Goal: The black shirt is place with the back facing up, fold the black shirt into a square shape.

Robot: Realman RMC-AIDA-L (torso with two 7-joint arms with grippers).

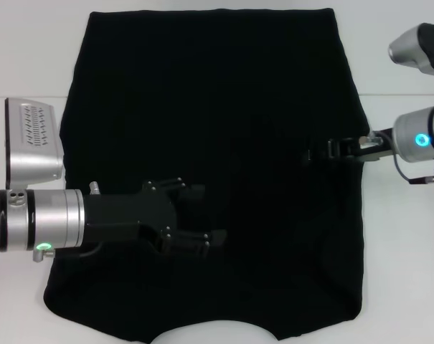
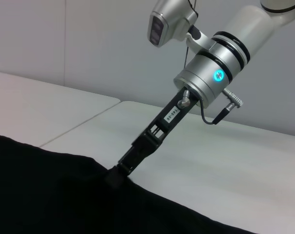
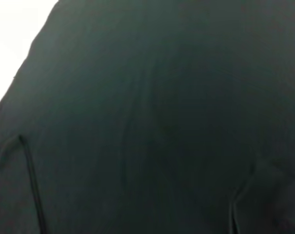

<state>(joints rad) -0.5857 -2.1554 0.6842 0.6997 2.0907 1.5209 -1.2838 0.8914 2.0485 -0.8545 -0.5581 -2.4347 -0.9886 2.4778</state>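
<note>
Both grippers [image 1: 195, 222] [image 1: 321, 152] over black shirt [image 1: 217, 100], neckline toward robot.

Most of the white table [image 1: 30, 57] is covered by the black shirt [image 1: 209, 93], spread flat. Above its far half, beyond both pincers, open room is left. The near-left stretch is occupied by the left gripper [image 1: 199, 218], the right edge by the right gripper [image 1: 324, 152]. Bare strips of table are left outside each.
</note>
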